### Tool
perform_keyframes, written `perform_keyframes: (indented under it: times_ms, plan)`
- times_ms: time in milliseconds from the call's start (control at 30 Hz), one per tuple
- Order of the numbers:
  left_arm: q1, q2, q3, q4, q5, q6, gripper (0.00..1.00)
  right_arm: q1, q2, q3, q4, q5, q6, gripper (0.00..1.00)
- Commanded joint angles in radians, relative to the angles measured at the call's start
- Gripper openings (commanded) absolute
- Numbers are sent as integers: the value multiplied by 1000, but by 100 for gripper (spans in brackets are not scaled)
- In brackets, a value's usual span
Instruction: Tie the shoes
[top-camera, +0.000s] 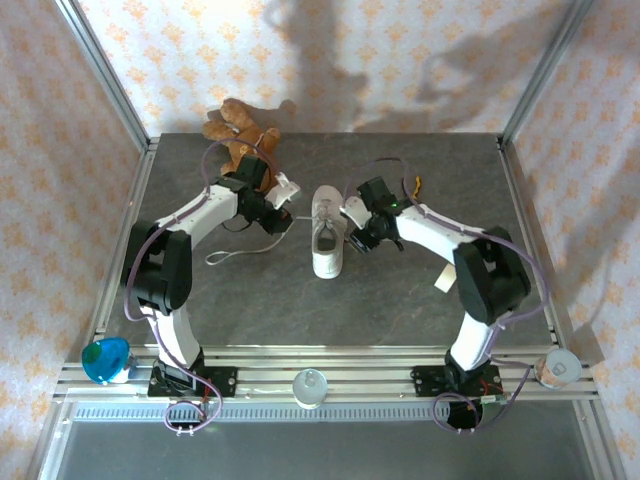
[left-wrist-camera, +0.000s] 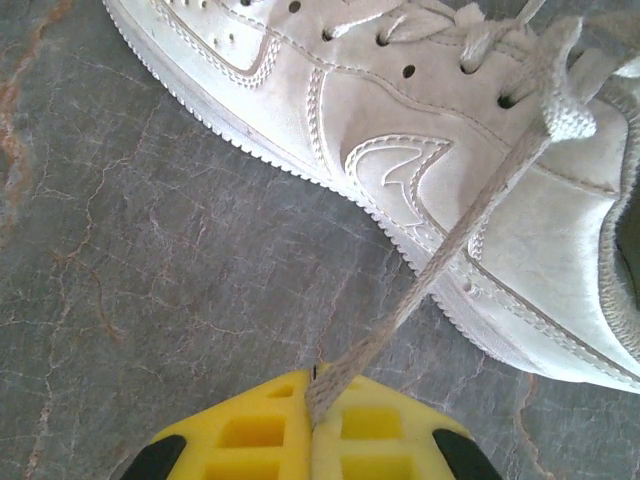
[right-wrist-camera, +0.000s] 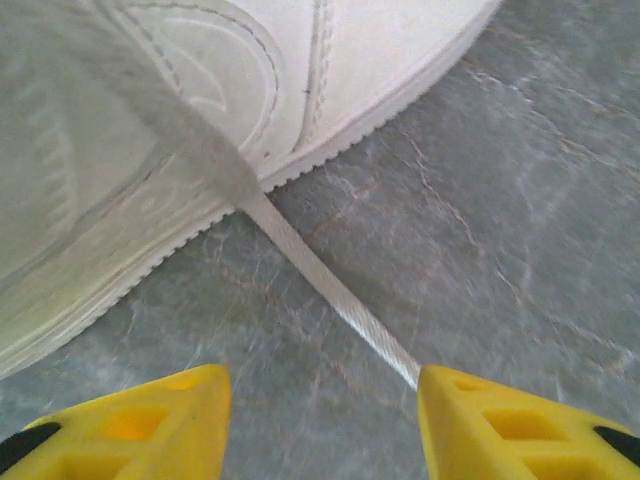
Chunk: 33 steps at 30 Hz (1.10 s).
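Note:
The white sneaker (top-camera: 328, 235) lies in the middle of the table, toe toward the far edge. My left gripper (top-camera: 284, 216) is just left of it. In the left wrist view its yellow fingers (left-wrist-camera: 250, 430) are pressed together on one white lace (left-wrist-camera: 450, 250), which runs taut from the eyelets of the shoe (left-wrist-camera: 400, 130). My right gripper (top-camera: 354, 226) is at the shoe's right side. Its jaws stand open (right-wrist-camera: 325, 385). The other lace (right-wrist-camera: 330, 295) comes down over the side of the shoe (right-wrist-camera: 150, 120) across the table and ends against the right finger's tip (right-wrist-camera: 440, 385).
A brown teddy bear (top-camera: 238, 135) lies at the back left. A loose loop of lace (top-camera: 240, 255) trails on the table left of the shoe. A blue object (top-camera: 105, 360), a clear knob (top-camera: 310, 385) and a round disc (top-camera: 558, 368) sit along the front rail.

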Motion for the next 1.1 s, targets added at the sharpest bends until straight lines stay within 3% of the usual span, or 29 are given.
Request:
perform_keyframes:
  times_ms: [0, 533, 600, 700, 733, 1067]
  plan:
    - [26, 29, 30, -8, 16, -25, 0, 0, 55, 57, -2, -19, -66, 52]
    - [34, 97, 100, -40, 67, -10, 0, 6, 116, 102, 137, -309, -110, 52]
    - [32, 95, 99, -41, 73, -15, 0, 6, 131, 124, 139, -328, -97, 43]
    - [28, 78, 86, -41, 73, -22, 0, 6, 126, 127, 153, -339, -76, 7]
    - [29, 77, 75, -38, 72, -25, 0, 6, 114, 115, 166, -333, -68, 0]
    - [30, -124, -89, -54, 0, -29, 0, -13, -55, -48, 249, -219, 30, 0]
